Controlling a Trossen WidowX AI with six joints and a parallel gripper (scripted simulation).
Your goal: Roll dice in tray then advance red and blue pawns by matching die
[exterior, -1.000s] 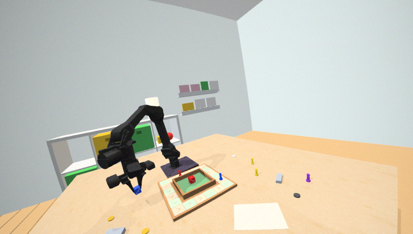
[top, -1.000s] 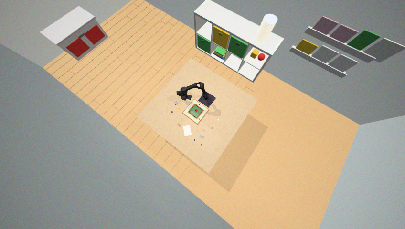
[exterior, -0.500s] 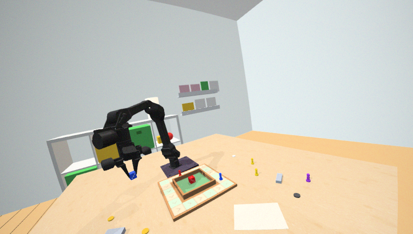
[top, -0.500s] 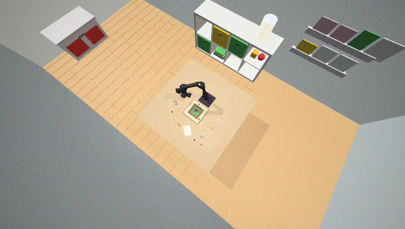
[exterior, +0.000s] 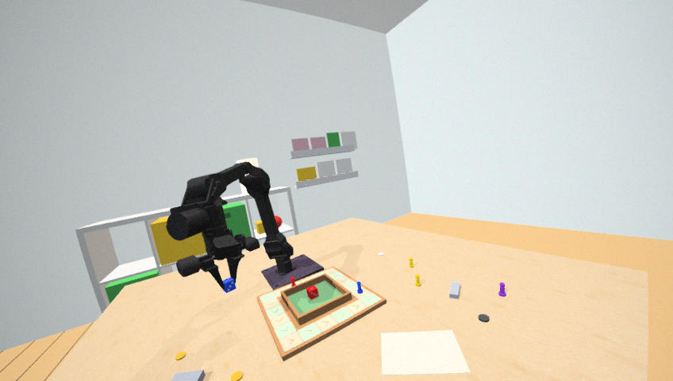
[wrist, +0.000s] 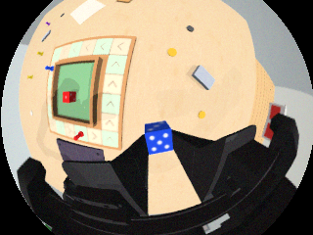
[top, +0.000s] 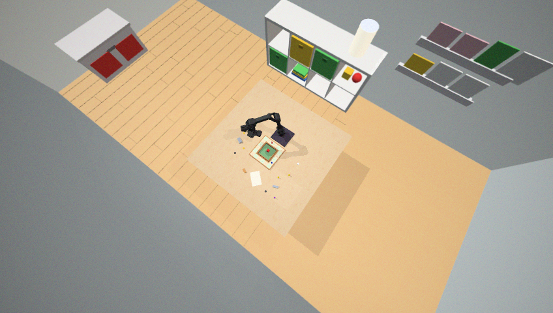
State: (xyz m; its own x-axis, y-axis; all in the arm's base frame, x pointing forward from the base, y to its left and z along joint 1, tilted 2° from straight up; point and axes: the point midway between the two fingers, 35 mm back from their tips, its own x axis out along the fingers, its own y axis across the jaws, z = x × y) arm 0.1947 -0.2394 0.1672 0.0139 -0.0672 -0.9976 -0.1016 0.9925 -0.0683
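The black arm's gripper (exterior: 229,282) is clamped on the blue die (exterior: 228,284), pinched between its two dark fingertips and lifted off the table (exterior: 543,330), toward the table's back-left corner, just to the left of the game board (exterior: 325,325) as seen from the exterior view. In the wrist view the blue die shows white pips on the face turned to the camera.

The red die (exterior: 312,292) lies inside the green-floored tray (exterior: 315,309) at the middle of the board. The red pawn (exterior: 292,282) stands upright on the board's track at its far side, near the arm's dark base plate (exterior: 306,267); the blue pawn (exterior: 359,286) stands upright on the track at the board's right side.

Two yellow pawns (exterior: 417,279) stand well apart from the board toward the table's right edge, with a grey block (exterior: 455,290), a purple pawn (exterior: 501,289) and a black disc (exterior: 482,317) further out. A white sheet (exterior: 423,352) lies near the front edge. Two yellow discs (exterior: 180,355) and another grey block (exterior: 189,375) sit by the front-left corner.
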